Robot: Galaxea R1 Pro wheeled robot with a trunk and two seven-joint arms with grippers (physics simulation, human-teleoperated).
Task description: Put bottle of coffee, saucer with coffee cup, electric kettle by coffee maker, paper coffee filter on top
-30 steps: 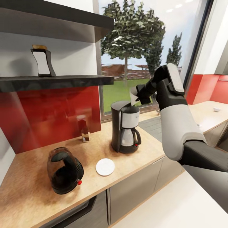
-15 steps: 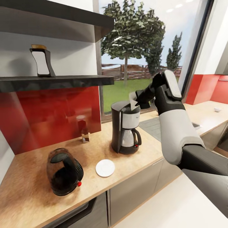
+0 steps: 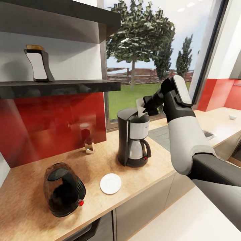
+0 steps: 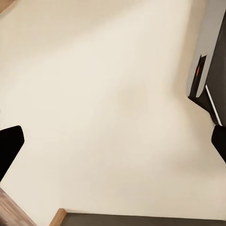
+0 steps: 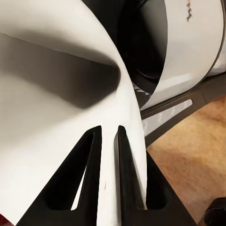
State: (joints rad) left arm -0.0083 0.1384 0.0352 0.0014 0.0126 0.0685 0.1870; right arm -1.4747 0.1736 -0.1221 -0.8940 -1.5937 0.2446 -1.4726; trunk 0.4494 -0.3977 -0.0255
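Note:
The coffee maker (image 3: 133, 140) stands on the countertop (image 3: 97, 160) by the window. My right gripper (image 3: 144, 106) hovers just above its open top, shut on the paper coffee filter (image 3: 140, 107). In the right wrist view the fingers (image 5: 92, 155) pinch the filter's white edge (image 5: 56, 141), with the coffee maker's housing (image 5: 188, 52) close beyond. The saucer (image 3: 110, 183) lies bare in front of the machine. Left of it, near the counter's front, sits the electric kettle (image 3: 63, 189). The bottle of coffee (image 3: 36, 65) stands on the shelf (image 3: 67, 87). My left gripper (image 4: 113, 141) is open over pale floor.
A small glass jar (image 3: 88, 146) stands against the red backsplash (image 3: 53, 124). The inset sink (image 3: 164, 132) lies right of the coffee maker. A tiny white item (image 3: 232, 117), too small to identify, sits on the far counter. Grey cabinet fronts (image 3: 144, 204) run below the worktop.
My right gripper has lowered the filter closer to the coffee maker's top. The whole head view has shifted slightly, so the camera moved.

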